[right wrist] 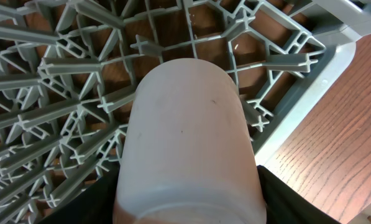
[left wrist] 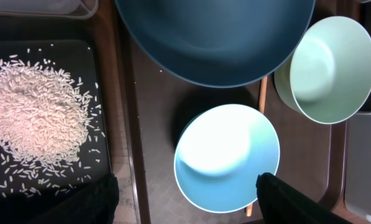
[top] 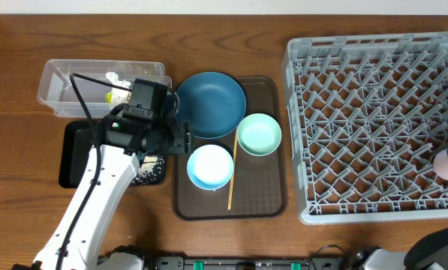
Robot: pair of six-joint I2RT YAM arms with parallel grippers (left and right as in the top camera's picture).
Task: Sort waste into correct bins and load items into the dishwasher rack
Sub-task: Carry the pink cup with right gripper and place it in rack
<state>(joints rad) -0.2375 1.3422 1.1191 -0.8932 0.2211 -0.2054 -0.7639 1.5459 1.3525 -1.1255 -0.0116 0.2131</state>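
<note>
My left gripper [top: 180, 139] is open and empty, its fingers [left wrist: 185, 202] high above the brown tray's left side. The dark-blue plate [top: 211, 103], mint-green bowl [top: 259, 133], light-blue bowl [top: 210, 166] and chopstick [top: 230, 187] lie on the brown tray. Rice [left wrist: 36, 118] is heaped in the black tray [top: 77, 154]. The tissue [top: 118, 78] and wrapper [top: 115, 95] lie in the clear tub [top: 58, 82]. My right gripper [right wrist: 188, 208] is shut on the pinkish cup [right wrist: 188, 137] over the right edge of the grey rack [top: 374, 120].
The brown serving tray [top: 272, 191] sits between the bins and the rack. The rack's upright pegs [right wrist: 67, 93] fill the view under the cup. Bare wooden table [right wrist: 340, 143] lies just beyond the rack's wall.
</note>
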